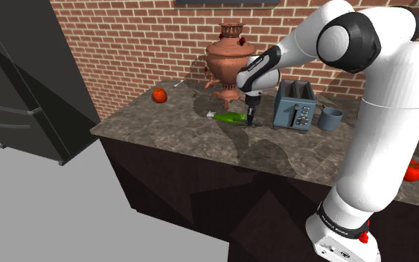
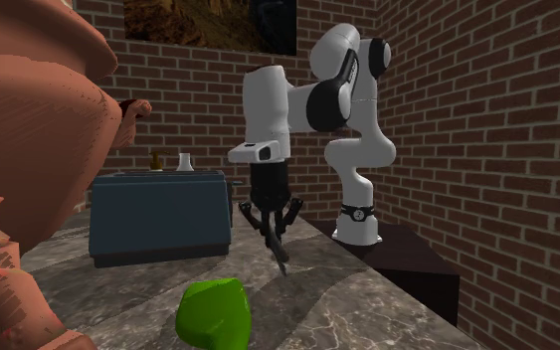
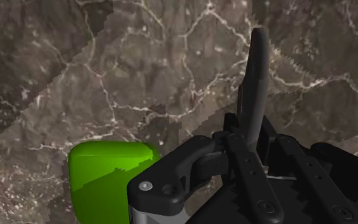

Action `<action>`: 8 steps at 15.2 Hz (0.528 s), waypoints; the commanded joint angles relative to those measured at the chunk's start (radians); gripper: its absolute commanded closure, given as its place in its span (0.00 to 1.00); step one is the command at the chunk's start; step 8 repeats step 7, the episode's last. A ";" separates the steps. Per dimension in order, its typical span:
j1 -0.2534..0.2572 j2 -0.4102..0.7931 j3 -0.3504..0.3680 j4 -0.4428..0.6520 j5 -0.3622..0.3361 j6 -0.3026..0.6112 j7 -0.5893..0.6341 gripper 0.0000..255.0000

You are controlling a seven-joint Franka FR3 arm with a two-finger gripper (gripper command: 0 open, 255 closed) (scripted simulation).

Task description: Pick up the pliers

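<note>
A home kitchen: a dark marble-topped bench (image 1: pixel 170 138) along a red brick wall (image 1: pixel 126 37) carries a blue toaster (image 1: pixel 295 104), a copper samovar (image 1: pixel 228 61), a mug (image 1: pixel 330 117) and a tomato (image 1: pixel 159 94), with what looks like a dark refrigerator (image 1: pixel 21 74) standing beside it.

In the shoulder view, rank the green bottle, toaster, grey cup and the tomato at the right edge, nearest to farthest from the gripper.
1. Green bottle, lying flat right beside the gripper.
2. Blue-grey two-slot toaster, on its other side.
3. Grey cup, past the toaster.
4. Red tomato, at the view's right edge.
</note>
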 commanded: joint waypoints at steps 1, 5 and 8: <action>0.001 -0.015 -0.003 0.011 -0.009 -0.025 0.005 1.00; 0.004 -0.048 -0.007 0.030 -0.025 -0.074 0.017 1.00; 0.004 -0.049 -0.007 0.030 -0.026 -0.076 0.017 1.00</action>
